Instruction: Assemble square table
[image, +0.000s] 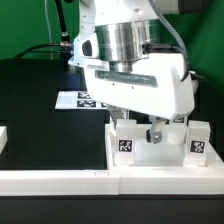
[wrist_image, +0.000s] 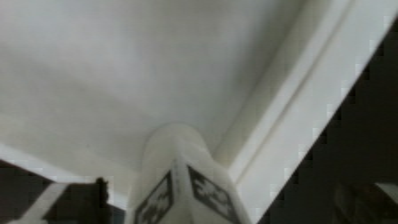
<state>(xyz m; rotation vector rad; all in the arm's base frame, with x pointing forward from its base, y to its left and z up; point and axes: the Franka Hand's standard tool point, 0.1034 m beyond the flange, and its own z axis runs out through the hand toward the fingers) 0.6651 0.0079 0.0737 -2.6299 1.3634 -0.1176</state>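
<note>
Exterior view, near to far: white border rail (image: 60, 178); tabletop (image: 150, 158) with tagged legs (image: 126, 140) standing upright at its corners; gripper (image: 140, 128) directly above, jaws spread wide, gripping nothing. The wrist view shows a leg (wrist_image: 183, 185) between the jaws, long axis vertical. Marker board (image: 78, 100) lies behind.

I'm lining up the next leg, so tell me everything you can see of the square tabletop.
The tabletop is a large white plastic tray with a raised rim, lying flat at the near edge of the black table, against the white rail. Short white tagged legs stand upright on it. The hand hangs right over it. The wrist view shows its smooth panel and rim close up.
</note>
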